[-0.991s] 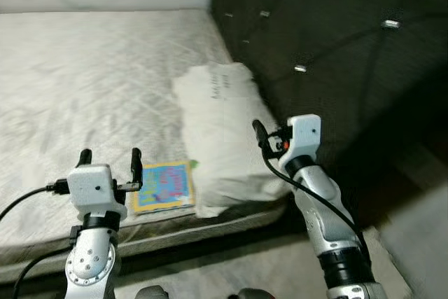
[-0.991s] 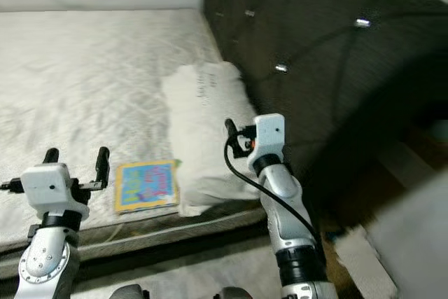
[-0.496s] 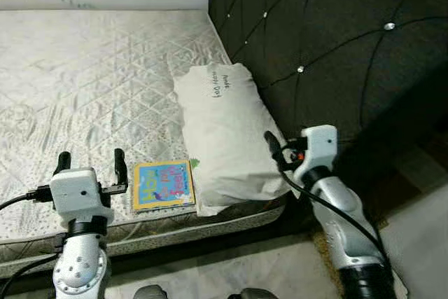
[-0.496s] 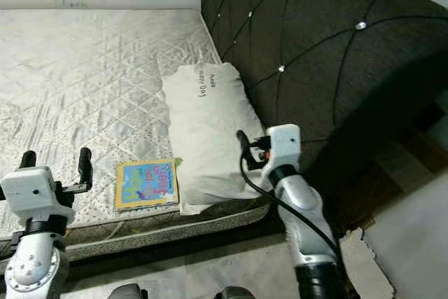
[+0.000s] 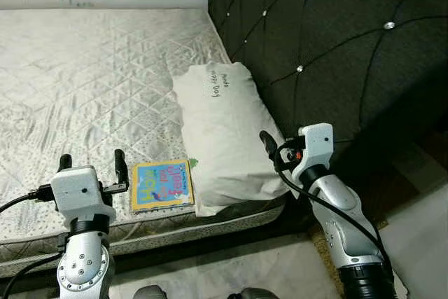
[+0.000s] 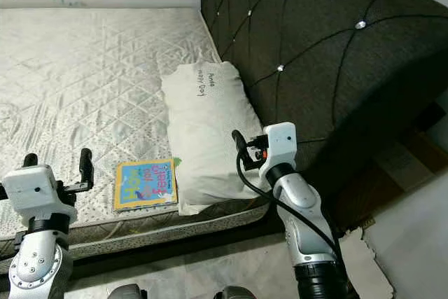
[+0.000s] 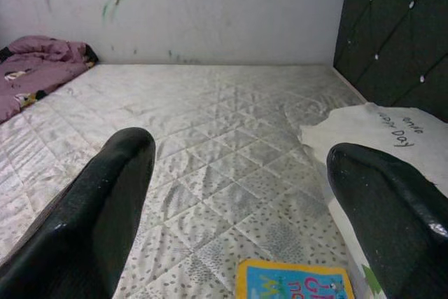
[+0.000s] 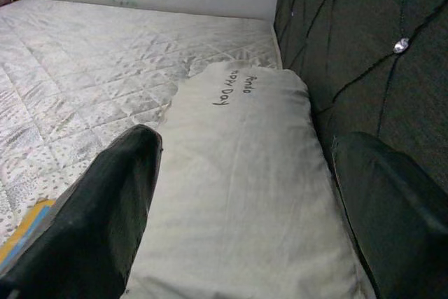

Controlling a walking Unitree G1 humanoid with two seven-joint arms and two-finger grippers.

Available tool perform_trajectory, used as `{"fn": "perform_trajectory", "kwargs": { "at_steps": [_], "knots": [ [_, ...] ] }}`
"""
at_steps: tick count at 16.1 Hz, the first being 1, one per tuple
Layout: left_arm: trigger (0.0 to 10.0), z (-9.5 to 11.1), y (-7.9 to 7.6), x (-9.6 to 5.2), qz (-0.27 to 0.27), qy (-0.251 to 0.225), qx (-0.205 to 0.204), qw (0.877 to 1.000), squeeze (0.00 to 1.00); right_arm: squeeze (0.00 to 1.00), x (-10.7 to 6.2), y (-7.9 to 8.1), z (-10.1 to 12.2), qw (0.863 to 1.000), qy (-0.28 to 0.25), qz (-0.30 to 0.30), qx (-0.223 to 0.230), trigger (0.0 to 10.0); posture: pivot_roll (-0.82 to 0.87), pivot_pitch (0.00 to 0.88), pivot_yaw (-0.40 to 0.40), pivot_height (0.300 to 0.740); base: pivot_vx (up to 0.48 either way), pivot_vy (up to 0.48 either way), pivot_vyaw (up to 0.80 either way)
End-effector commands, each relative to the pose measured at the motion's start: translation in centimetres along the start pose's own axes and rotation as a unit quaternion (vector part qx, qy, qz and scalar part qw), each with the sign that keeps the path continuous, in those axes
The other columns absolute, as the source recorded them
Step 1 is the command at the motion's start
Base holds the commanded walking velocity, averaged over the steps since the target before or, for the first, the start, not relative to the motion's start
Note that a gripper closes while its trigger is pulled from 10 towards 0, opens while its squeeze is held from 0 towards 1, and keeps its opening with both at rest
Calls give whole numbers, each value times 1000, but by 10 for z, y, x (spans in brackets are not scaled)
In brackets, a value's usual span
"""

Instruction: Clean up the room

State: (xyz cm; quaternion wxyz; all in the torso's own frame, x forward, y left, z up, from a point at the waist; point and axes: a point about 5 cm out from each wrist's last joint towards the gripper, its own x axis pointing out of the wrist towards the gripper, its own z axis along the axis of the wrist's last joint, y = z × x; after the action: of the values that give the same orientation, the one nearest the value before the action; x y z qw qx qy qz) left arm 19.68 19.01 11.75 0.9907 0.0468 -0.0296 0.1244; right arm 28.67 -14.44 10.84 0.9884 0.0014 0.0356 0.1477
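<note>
Bare quilted mattress met a dark tufted headboard. You held the left gripper spread wide and empty just short of a colourful children's book by the bed's near edge; the right gripper, equally wide, faced the white pillow. Both arms were nearly still; next, probably descend onto the book.

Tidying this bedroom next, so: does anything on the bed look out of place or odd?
A colourful book lies loose on the bare mattress near its front edge, beside the white pillow, which has handwriting on it. A crumpled purple cloth sits bunched at the mattress's far side.
</note>
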Motion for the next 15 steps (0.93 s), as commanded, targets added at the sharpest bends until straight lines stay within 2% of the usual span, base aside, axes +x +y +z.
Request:
{"fn": "perform_trajectory", "kwargs": {
  "at_steps": [1, 5, 15],
  "knots": [
    [10000, 2, -3, 2, -9, -2, -4, 1000, 0, 0, 2, -1, 1, 1000, 2, 1, 1, 10000, 22, 30, -73, 740, 0, 0, 0],
    [10000, 2, -3, 4, -7, 1, -11, 1000, 0, 0, 4, -1, 0, 1000, 8, 3, 1, 10000, 19, 30, -74, 740, 0, 0, 0],
    [10000, 1, -6, 7, -11, 5, -30, 999, 0, 0, 8, 1, 0, 1000, 12, 11, 0, 10000, 12, 29, -74, 740, 0, 480, 0]
  ]
}}
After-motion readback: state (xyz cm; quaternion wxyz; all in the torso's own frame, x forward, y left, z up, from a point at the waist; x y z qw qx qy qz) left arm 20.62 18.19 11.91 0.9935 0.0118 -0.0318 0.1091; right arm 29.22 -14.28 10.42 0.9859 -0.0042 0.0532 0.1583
